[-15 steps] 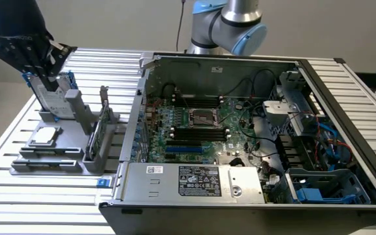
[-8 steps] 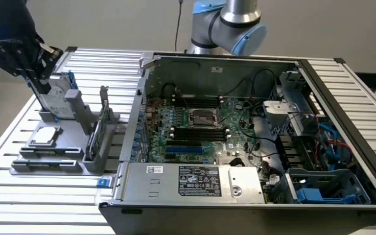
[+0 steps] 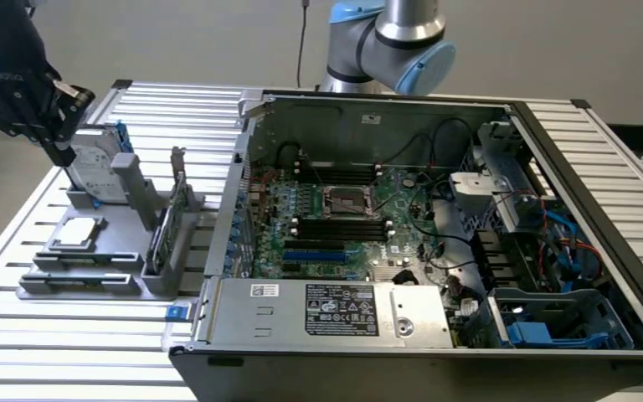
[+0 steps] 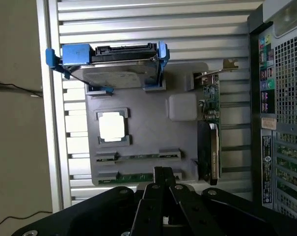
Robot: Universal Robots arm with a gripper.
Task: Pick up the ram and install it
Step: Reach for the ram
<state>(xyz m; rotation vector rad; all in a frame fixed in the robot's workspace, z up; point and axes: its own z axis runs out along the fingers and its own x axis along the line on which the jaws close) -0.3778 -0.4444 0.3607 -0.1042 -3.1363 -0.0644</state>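
Two dark green ram sticks stand on edge in slots of a grey parts holder: one ram stick and a second ram stick beside it. My gripper hangs above the holder, near the hard drive's end in the exterior view. In the wrist view its tips overlap the second stick. The fingers look shut with nothing between them. The open computer case shows the motherboard's black memory slots.
The holder also carries a silver hard drive with blue rails, a processor chip and an upright card with a metal bracket. The case's perforated wall stands close beside the holder. Everything rests on a slatted metal table.
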